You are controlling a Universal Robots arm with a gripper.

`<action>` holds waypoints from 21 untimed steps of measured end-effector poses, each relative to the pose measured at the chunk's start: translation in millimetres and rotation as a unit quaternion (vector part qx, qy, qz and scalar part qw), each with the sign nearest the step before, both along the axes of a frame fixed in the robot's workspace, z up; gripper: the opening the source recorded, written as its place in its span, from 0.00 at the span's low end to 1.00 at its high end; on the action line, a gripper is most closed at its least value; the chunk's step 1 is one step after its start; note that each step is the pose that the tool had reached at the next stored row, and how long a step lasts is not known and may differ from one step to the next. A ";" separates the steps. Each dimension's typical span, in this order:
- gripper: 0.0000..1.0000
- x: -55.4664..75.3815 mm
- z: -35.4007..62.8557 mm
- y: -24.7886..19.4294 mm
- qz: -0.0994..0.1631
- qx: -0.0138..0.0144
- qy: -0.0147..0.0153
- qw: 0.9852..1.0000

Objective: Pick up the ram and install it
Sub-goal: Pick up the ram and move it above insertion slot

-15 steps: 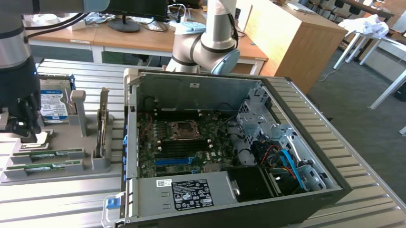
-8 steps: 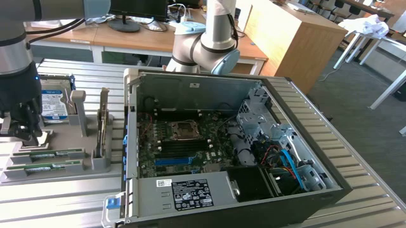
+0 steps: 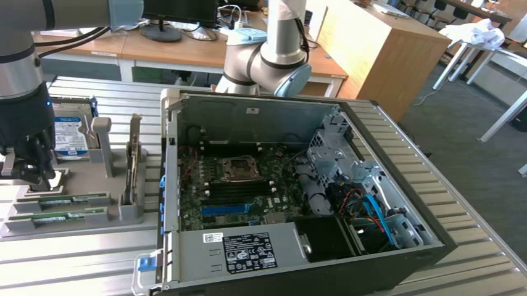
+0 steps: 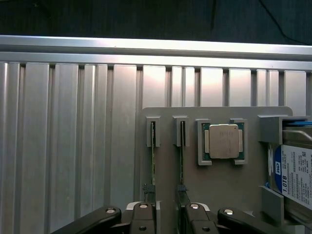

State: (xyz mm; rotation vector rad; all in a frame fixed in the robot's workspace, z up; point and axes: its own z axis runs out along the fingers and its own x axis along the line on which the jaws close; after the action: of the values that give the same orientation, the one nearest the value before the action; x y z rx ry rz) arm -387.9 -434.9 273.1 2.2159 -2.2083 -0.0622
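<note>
Over the slotted grey plastic holder (image 3: 82,229) on the ribbed aluminium table (image 3: 82,265), my black two-fingered hand (image 4: 167,220) hangs unclenched and empty. Close by stands the ram (image 4: 181,156), a long thin green circuit-board stick, just beside its look-alike twin (image 4: 152,156); which one I'm after, I cannot tell. Slots keep both on edge, I judge so fingers can pinch the faces. Their long axes run parallel, pointing toward the open black computer case (image 3: 247,114).
</note>
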 end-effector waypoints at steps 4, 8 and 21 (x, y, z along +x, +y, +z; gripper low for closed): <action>0.30 -0.1 0.0 -1.4 0.000 0.000 0.000 1.000; 0.30 -0.1 0.1 -1.7 0.000 0.000 0.000 1.000; 0.30 -0.2 -4.2 -1.7 0.000 0.000 0.000 1.000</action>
State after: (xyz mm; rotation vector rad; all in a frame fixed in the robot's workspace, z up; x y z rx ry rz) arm -388.1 -436.6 268.9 2.2160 -2.2080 -0.0623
